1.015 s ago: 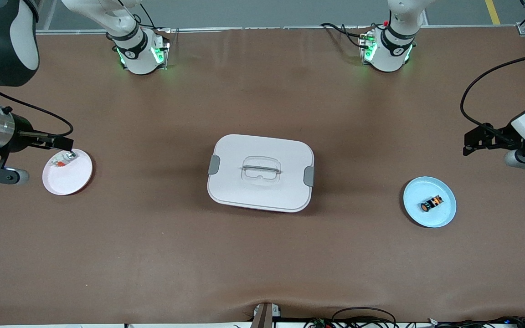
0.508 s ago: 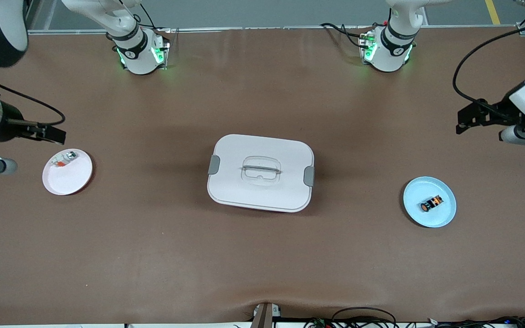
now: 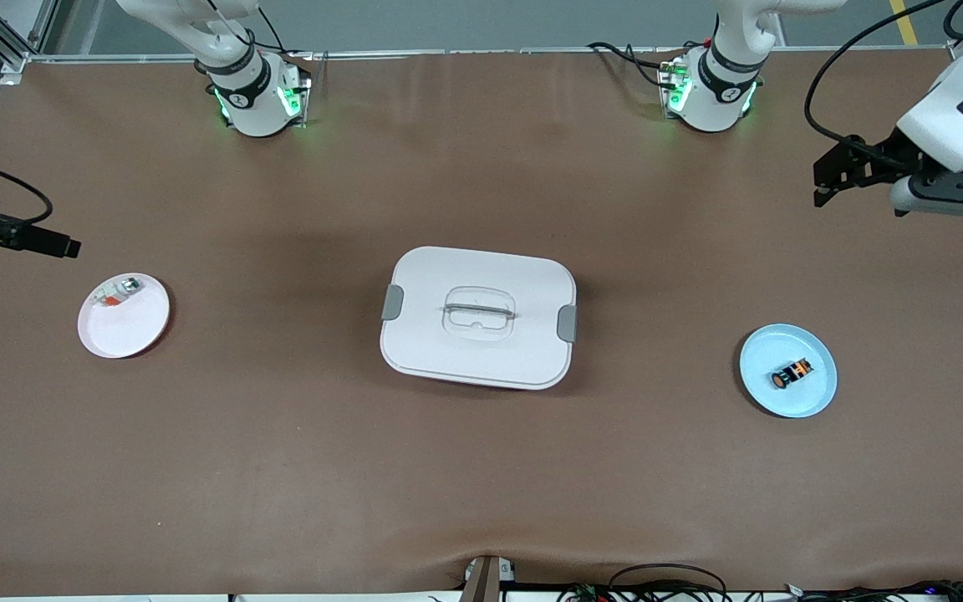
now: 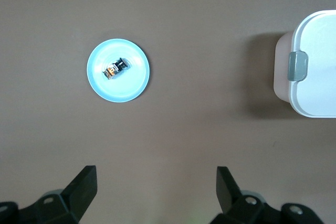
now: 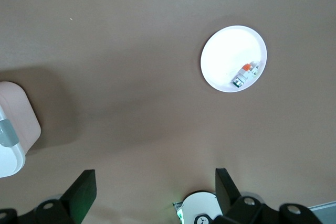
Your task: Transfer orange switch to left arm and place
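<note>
The orange switch (image 3: 792,374) lies on its side on a light blue plate (image 3: 764,355) toward the left arm's end of the table. The left wrist view shows that switch (image 4: 115,67) on the plate (image 4: 127,86) too. The white box (image 3: 478,316) sits lidded at the table's middle, and its latch end (image 4: 314,72) shows in the left wrist view. My left gripper (image 3: 821,179) hangs open and empty high over bare table, apart from the blue plate; its own view shows it (image 4: 156,171) wide. My right gripper (image 3: 63,247) is open and empty over bare table at the right arm's end (image 5: 155,172).
A white plate (image 3: 126,330) holding a small white-and-silver part (image 3: 116,293) with a red-orange bit sits at the right arm's end, nearer the front camera than the right gripper. The two arm bases (image 3: 257,96) (image 3: 711,92) stand along the table's edge farthest from the front camera.
Both arms have lifted, the left drawing back toward the table's far edge and the right a little outward toward its end of the table. The right gripper has left the white plate. The switch, box and plates have not moved.
</note>
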Motion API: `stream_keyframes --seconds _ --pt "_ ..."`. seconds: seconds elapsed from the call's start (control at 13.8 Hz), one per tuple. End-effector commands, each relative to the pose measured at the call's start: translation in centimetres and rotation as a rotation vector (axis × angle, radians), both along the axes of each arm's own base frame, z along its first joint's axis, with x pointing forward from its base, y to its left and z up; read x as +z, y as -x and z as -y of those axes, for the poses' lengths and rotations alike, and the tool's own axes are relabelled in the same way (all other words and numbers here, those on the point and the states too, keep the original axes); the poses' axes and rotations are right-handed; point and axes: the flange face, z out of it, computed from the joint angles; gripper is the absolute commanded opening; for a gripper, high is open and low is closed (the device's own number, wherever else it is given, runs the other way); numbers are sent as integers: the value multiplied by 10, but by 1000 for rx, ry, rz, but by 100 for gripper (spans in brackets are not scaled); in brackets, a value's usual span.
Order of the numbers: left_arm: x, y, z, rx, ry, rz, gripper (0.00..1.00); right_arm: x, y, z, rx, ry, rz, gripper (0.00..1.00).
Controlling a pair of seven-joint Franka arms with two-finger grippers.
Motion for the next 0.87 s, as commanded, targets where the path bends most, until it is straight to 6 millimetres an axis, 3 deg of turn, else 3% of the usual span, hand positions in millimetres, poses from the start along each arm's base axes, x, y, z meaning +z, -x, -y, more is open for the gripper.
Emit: stream_keyframes --seconds 0.0,0.51,0.8 --pt "2 20 0 22 -12 34 100 -2 4 -4 0 -18 -4 100" --pt "9 27 -2 25 -20 28 100 -11 17 -1 13 -26 6 100" --pt "13 17 -10 40 -16 35 100 -16 30 9 30 -36 34 100"
